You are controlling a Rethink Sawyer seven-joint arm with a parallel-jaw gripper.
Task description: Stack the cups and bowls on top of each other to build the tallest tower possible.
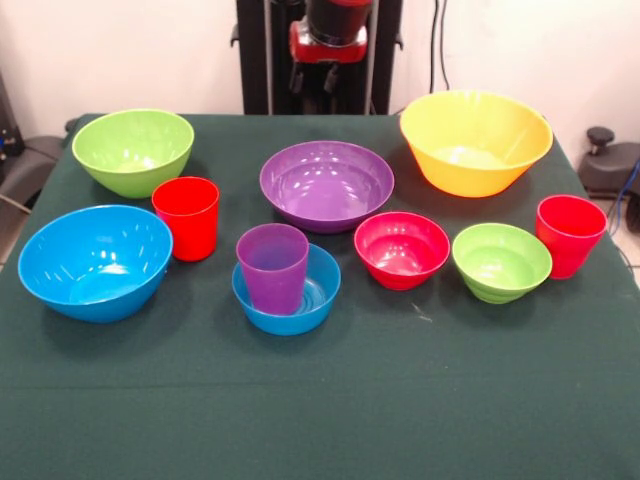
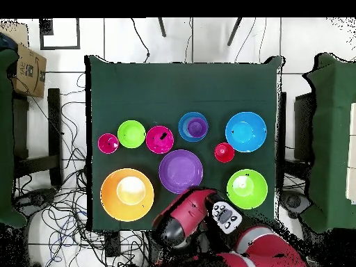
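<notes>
The purple cup [image 1: 272, 267] [image 2: 197, 127] stands upright in the small blue bowl [image 1: 290, 298] [image 2: 186, 128], a two-piece tower. All else stands apart: two red cups [image 1: 187, 217] [image 1: 569, 235], large lime green bowl [image 1: 133, 150] [image 2: 247, 188], large blue bowl [image 1: 95, 262] [image 2: 245, 131], purple bowl [image 1: 326, 184] [image 2: 181, 170], yellow bowl [image 1: 475, 142] [image 2: 126, 195], red-pink bowl [image 1: 401, 249] [image 2: 160, 139] and small lime green bowl [image 1: 501, 262] [image 2: 131, 133]. My gripper [image 1: 314, 82] hangs open and empty at the table's far edge, behind the purple bowl.
The green cloth table [image 1: 320, 410] is bare along its near side in the front view. In the overhead view, the red arm [image 2: 198, 222] overhangs the table's bottom edge. A cardboard box [image 2: 28, 69], floor cables and green-covered furniture [image 2: 334, 139] surround the table.
</notes>
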